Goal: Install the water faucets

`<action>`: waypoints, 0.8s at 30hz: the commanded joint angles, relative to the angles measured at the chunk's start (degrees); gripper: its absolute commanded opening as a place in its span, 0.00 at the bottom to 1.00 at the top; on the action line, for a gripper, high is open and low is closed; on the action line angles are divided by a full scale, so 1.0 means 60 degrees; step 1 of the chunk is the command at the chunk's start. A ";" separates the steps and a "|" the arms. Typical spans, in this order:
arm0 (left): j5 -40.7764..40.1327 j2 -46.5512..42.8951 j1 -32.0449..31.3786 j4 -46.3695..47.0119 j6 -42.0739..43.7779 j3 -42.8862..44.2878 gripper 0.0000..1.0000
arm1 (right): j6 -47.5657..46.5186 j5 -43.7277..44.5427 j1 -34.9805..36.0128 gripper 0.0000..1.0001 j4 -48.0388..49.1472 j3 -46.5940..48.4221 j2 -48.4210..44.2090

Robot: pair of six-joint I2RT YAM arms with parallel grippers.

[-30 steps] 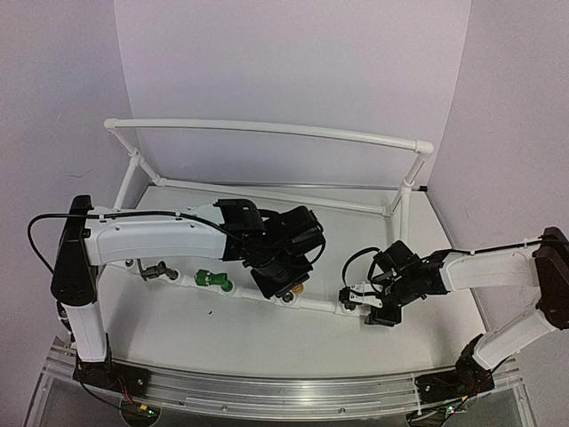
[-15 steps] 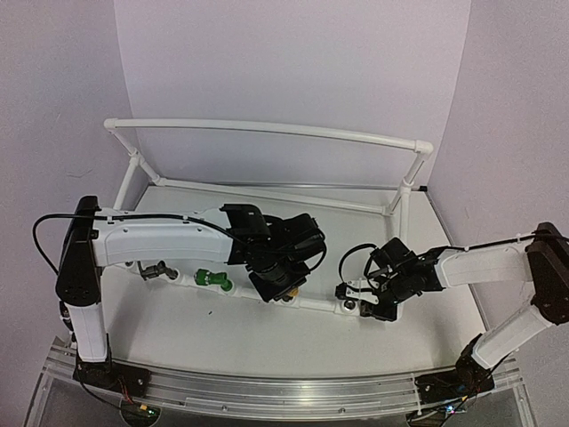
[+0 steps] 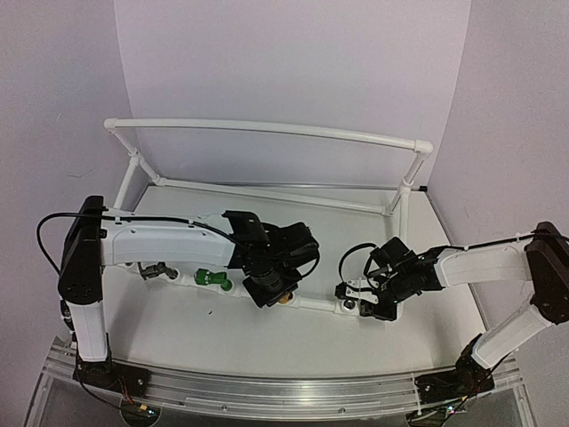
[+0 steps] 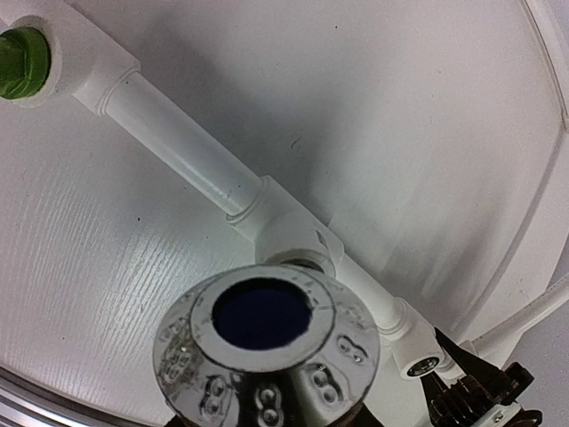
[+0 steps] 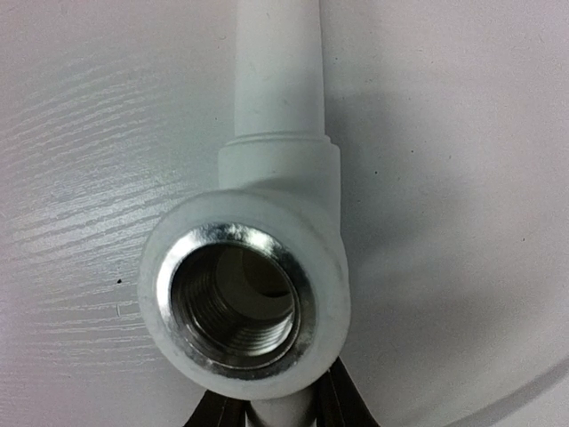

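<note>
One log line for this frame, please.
left tool: at brass faucet, over tee socket | right tool: clamping pipe frame | green faucet: seated

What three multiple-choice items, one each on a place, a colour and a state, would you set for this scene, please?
1. Where is the green faucet? A) seated in a socket of the white pipe frame; B) lying loose on its side; C) hanging from the far rail.
2. What colour is the centre of the chrome knob? A) red; B) blue; C) yellow.
3. The threaded socket in the right wrist view is: A) empty; B) capped; C) holding a faucet.
Key: 1 A, its green end sits in the fitting; 2 B, a dark blue disc fills it; 3 A, bare threads show inside.
</note>
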 commanded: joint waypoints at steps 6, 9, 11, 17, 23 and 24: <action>0.0087 0.0121 0.0129 0.0273 0.0145 0.0456 0.00 | -0.0055 -0.0748 0.0042 0.00 0.0511 -0.0093 0.0049; 0.0040 0.0130 0.0121 0.0261 0.0224 0.0572 0.00 | -0.0036 -0.0770 0.0044 0.00 0.0498 -0.0099 0.0065; -0.0037 0.0125 0.0124 0.0242 0.0289 0.0669 0.00 | -0.0034 -0.0772 0.0045 0.00 0.0504 -0.0105 0.0083; -0.0141 0.0253 0.0106 0.0115 0.0432 0.0873 0.00 | -0.0040 -0.0813 0.0046 0.00 0.0486 -0.0101 0.0058; -0.0080 0.0227 0.0156 0.0266 0.0322 0.0498 0.00 | -0.0074 -0.0858 0.0041 0.00 0.0467 -0.0136 -0.0014; -0.0052 0.0246 0.0173 0.0224 0.0291 0.0478 0.00 | -0.0084 -0.0858 0.0047 0.00 0.0467 -0.0153 -0.0016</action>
